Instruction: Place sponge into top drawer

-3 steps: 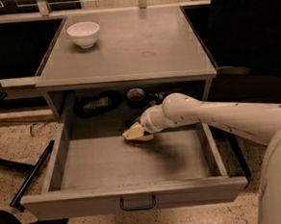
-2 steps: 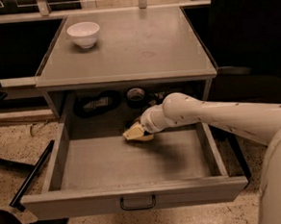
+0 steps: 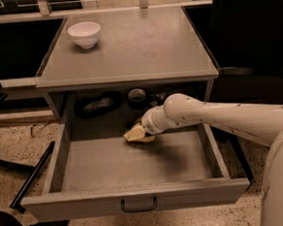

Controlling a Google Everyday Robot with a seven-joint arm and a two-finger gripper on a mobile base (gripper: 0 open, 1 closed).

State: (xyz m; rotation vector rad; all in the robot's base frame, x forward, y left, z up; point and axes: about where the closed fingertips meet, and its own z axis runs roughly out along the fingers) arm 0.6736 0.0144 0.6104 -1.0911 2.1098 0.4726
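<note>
Tool (image 3: 139, 130) at sponge (image 3: 138, 135) inside open top drawer (image 3: 135, 161).

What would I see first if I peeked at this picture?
You'd first see the big white robot arm reaching from the right into the open top drawer. Its gripper is over the middle of the drawer, right by the yellow sponge, which looks low over the drawer floor. Then you'd spot the white bowl sitting alone at the back left of the tabletop.

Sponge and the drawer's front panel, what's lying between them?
Nothing: the camera view shows bare drawer floor between the sponge, at the gripper, and the top drawer front.
</note>
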